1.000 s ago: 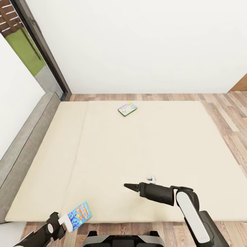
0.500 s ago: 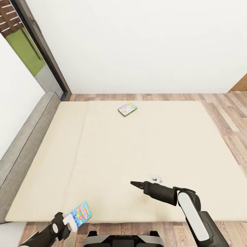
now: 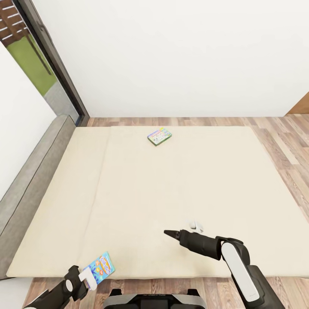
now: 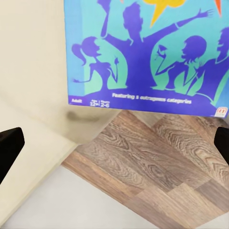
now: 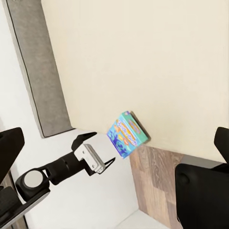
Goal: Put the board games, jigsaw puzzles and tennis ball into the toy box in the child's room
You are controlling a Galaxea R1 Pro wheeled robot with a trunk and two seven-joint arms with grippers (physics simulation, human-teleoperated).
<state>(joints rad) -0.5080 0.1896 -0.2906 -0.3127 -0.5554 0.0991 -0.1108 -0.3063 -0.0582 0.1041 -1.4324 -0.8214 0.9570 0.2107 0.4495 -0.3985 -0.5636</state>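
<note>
A mostly blue board game (image 3: 101, 267) lies at the bed's (image 3: 171, 184) near edge, one corner hanging over the floor. My left gripper (image 3: 89, 278) is open right at that corner, and the box's lid (image 4: 143, 52) sits just beyond its dark fingers (image 4: 9, 148). A white-green-yellow board game (image 3: 159, 136) rests flat near the bed's far edge. My right gripper (image 3: 168, 233) hovers open above the mattress, pointing left. From its wrist view I see the blue board game (image 5: 126, 133) and the left gripper (image 5: 102, 155). The table, toy box, jigsaw puzzles and tennis ball are out of view.
A grey headboard (image 3: 34, 171) runs along the bed's left side, with a dark-framed glass door (image 3: 47, 64) behind it. Wood-plank floor (image 3: 292, 146) shows to the right and beyond the bed. A brown furniture corner (image 3: 302, 105) sits by the white wall.
My left gripper has slid right, closer to the blue board game's overhanging corner. The right arm has drawn back to the right and slightly lower. Both board games stay put.
</note>
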